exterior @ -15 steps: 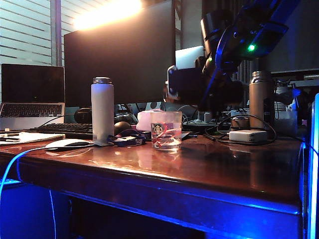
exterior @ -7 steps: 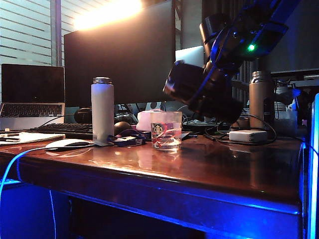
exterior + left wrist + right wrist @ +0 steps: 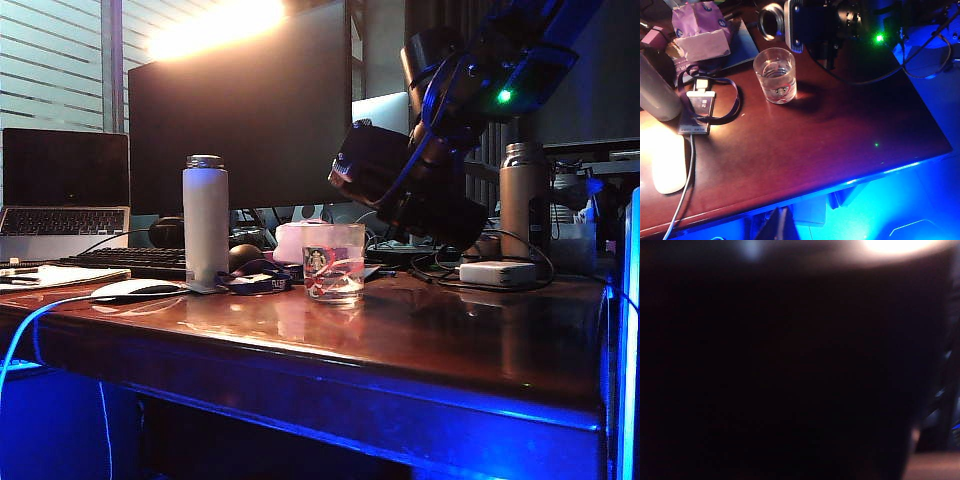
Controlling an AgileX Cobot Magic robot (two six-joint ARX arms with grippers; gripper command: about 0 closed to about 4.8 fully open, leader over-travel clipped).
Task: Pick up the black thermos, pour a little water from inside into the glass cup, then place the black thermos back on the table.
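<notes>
White flask [image 3: 205, 220]: upright, left on worktop [image 3: 420, 340].
Glass cup [image 3: 334, 262]: centre, upright.
Black thermos [image 3: 375, 165]: tilted at the cup's 1 o'clock, clamped by right end effector [image 3: 425, 195].
Left end effector: shut and empty.

the exterior view sits low at the bench [image 3: 420, 340] front edge, facing far across it. the left wrist view looks steeply down from the near side; both share the glass cup [image 3: 334, 262]. the right wrist view is pressed against something dark.
</notes>
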